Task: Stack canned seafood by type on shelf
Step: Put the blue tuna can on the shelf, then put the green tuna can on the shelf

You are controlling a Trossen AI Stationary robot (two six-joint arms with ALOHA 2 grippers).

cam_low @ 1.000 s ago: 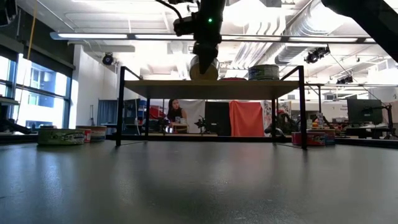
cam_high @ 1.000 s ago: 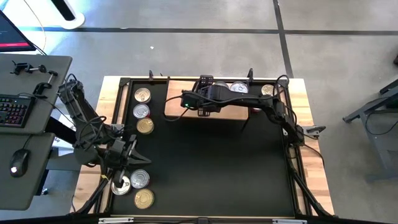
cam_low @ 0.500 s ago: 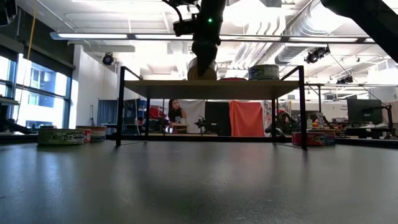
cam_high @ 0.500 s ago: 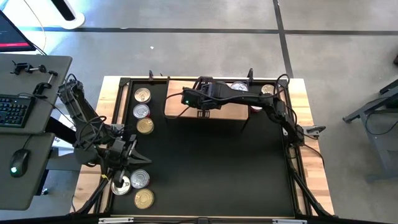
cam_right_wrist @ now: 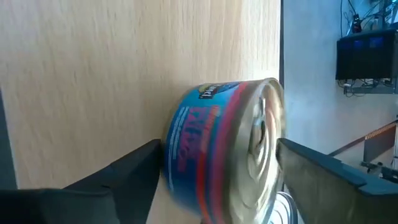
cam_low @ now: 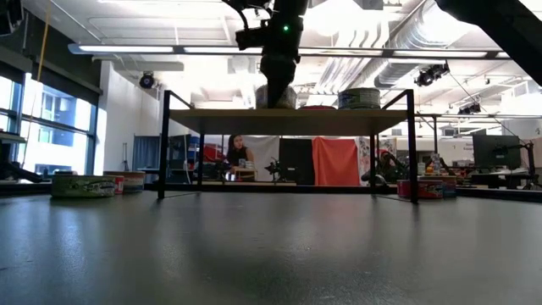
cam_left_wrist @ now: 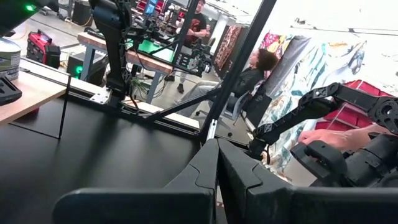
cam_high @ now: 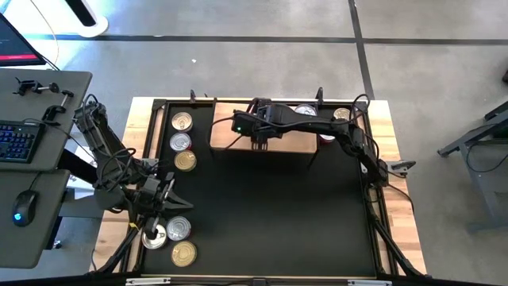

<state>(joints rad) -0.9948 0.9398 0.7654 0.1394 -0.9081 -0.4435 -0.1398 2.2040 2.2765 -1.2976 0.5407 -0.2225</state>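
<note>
My right gripper hangs over the left part of the light wooden shelf board on thin black legs, its two dark fingers closed on either side of a short round tin with a blue and red label and a shiny silver lid. In the right wrist view the tin is tilted between the fingers with one touching it at each side, so I judge it still gripped, not yet released. Further right on the shelf stand two more silver-lidded tins, and loose tins wait on the black mat at the far left and near left.

I expect these tins to be rigid, fairly dense for their size and slick on the metal rim, so I would pinch across the labelled side wall, low and square. My left gripper waits near the left tins, fingers pressed together and holding nothing.
</note>
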